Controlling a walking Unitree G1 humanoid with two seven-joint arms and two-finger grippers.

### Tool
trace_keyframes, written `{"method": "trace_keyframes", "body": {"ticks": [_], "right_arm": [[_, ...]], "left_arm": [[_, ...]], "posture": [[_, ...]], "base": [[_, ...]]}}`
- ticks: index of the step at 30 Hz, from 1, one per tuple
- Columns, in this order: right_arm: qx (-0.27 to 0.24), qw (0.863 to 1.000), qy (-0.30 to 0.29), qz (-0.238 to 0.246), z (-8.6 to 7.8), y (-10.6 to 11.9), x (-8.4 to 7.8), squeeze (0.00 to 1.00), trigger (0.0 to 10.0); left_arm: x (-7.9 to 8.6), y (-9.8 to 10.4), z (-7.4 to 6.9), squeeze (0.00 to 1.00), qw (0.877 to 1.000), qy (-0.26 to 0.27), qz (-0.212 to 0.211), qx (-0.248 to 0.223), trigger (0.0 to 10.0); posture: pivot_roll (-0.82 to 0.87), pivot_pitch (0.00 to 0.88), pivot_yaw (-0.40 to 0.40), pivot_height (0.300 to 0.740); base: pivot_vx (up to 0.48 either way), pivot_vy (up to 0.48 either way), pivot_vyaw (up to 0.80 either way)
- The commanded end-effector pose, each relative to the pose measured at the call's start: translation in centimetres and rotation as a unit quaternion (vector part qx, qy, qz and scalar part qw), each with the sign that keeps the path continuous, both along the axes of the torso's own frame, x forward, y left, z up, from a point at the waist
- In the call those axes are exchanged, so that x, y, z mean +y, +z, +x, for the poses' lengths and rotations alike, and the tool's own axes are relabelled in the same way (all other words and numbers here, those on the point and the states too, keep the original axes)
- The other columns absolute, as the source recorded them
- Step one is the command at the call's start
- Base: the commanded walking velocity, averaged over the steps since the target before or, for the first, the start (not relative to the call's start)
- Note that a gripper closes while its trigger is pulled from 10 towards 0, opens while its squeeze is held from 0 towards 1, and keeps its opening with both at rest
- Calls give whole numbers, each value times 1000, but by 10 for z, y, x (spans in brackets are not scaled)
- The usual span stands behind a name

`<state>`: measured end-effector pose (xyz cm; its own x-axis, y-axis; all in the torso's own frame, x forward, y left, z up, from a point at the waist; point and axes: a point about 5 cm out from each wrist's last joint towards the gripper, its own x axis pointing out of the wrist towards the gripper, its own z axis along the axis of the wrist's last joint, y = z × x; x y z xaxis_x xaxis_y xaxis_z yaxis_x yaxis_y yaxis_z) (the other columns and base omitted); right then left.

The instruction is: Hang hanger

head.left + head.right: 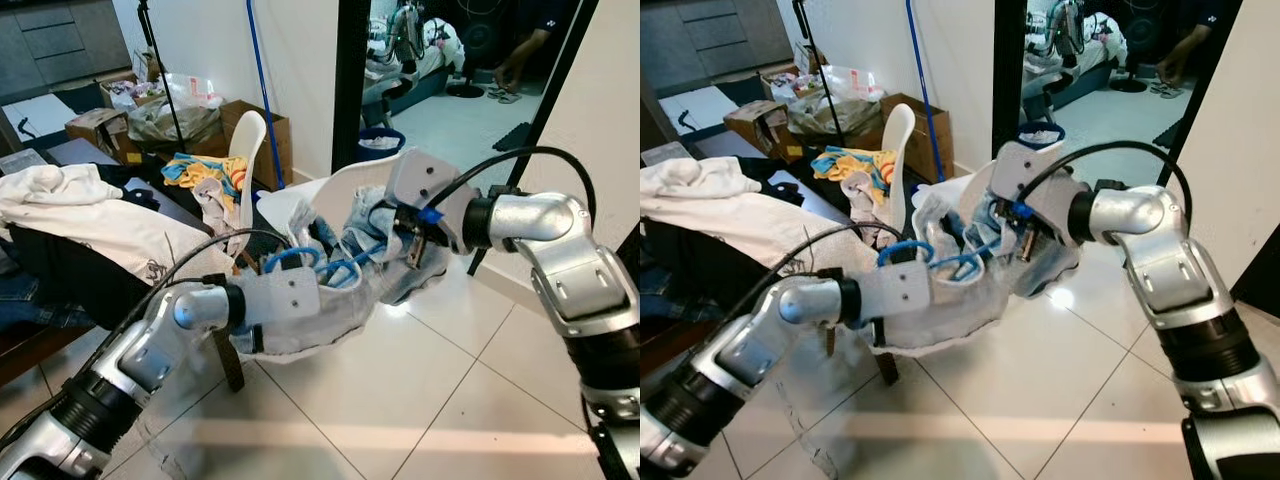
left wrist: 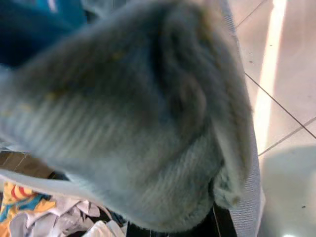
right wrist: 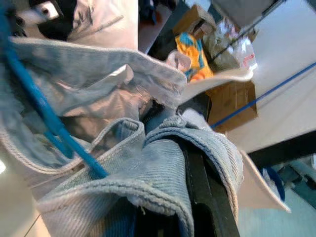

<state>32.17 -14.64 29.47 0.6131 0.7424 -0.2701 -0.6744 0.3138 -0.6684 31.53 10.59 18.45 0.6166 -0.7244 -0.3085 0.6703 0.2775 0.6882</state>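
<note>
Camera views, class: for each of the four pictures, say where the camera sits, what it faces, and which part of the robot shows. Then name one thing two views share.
Left eye view: on the head, looking forward and down at the grey garment and blue hanger; both silver arms show.
Right eye view: beside it, same scene; right gripper at the cloth.
Left wrist view: on the left wrist, pressed against blurred grey fabric.
Right wrist view: on the right wrist, along a black finger wrapped in the garment.
Shared: the hanger, in eye and right wrist views.

hanger (image 1: 335, 268) is in garment (image 1: 340, 310), held by both grippers; boxes (image 1: 262, 130) behind.
</note>
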Motion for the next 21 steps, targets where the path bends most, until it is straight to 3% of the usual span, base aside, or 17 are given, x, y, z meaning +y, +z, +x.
{"method": "trace_keyframes", "body": {"ticks": [1,3,8,12,17,21], "right_arm": [[-49,996,71,3,-10,10,22,1000,10000],[-49,996,71,3,-10,10,22,1000,10000],[-135,989,44,-51,-3,19,21,1000,10000],[-173,982,24,-77,2,24,19,1000,10000],[-190,978,11,-91,6,26,16,1000,10000],[-236,961,-17,-140,14,30,10,1000,10000]], "left_arm": [[-9,11,3,0,999,1,-25,-20,0],[-9,11,3,0,999,1,-25,-20,0],[-21,6,-2,0,999,-14,-42,-13,0],[-29,2,-6,0,999,-29,-40,-8,0],[-32,0,-8,0,999,-35,-38,-4,0],[-39,-4,-12,0,998,-48,-36,7,0]], "posture": [[-10,35,2,740],[-10,35,2,740],[-13,37,-1,740],[-15,39,-3,740],[-15,39,-6,740],[-16,41,-5,740]], "base": [[0,0,0],[0,0,0],[0,0,0],[0,0,0],[0,0,0],[0,0,0]]}}
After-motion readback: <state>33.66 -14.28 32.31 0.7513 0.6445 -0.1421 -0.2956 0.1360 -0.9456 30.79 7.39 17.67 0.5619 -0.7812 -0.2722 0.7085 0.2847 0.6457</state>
